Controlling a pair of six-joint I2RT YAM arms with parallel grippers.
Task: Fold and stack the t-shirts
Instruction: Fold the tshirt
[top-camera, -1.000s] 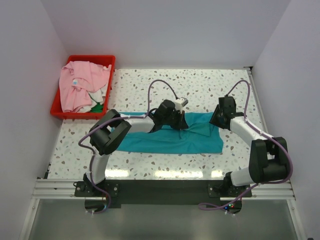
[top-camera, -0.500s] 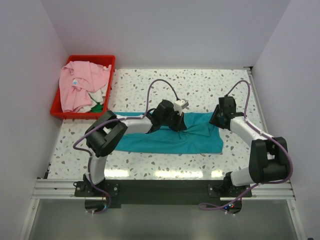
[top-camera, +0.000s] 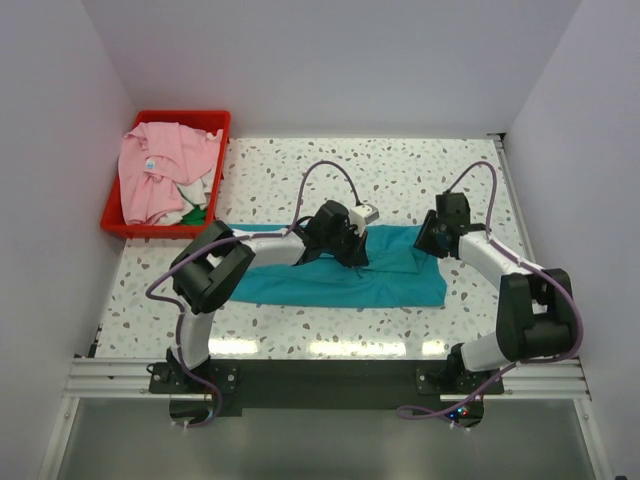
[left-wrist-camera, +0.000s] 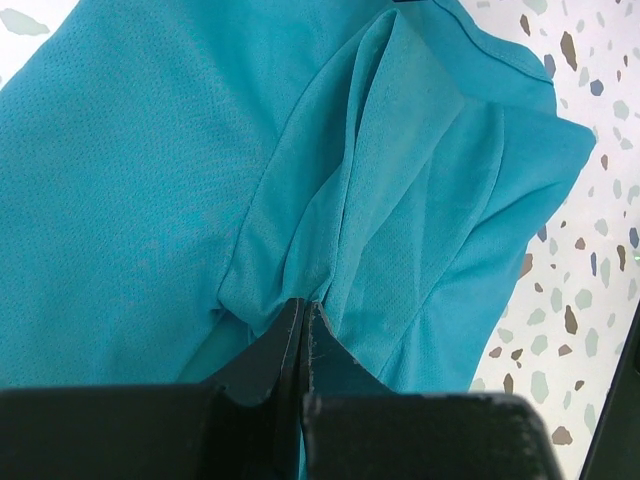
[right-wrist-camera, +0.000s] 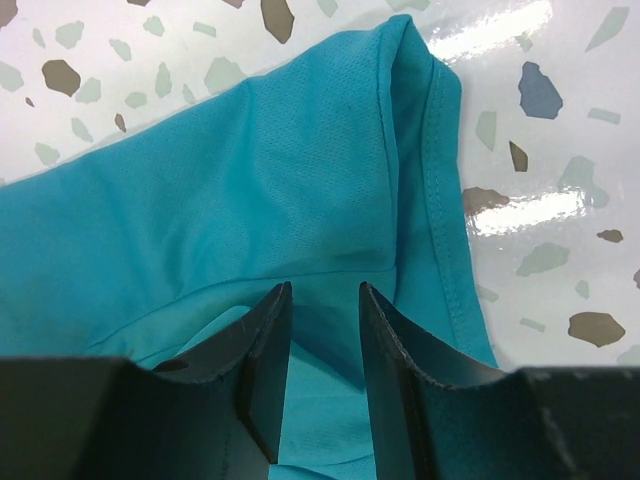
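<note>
**Teal shirt pinched mid-cloth for a fold**

The teal shirt (top-camera: 340, 285) lies spread across the middle of the table (top-camera: 400, 170), its long side along the front edge. The left gripper (left-wrist-camera: 302, 305) is clamped on a ridge of cloth near its centre, creases fanning from the tips, likely to draw one part over. The right gripper (right-wrist-camera: 322, 295), jaws apart, hovers over the cloth just inside the right-hand hem. The pink shirt (top-camera: 150, 180) waits in the bin (top-camera: 215, 120) at the back left corner.

We found no legible text, brand, number or sign in any view. One small neck label (top-camera: 150, 164) sat on the pink t-shirt (top-camera: 140, 188) in the red bin (top-camera: 186, 115) — too small to read.
</note>
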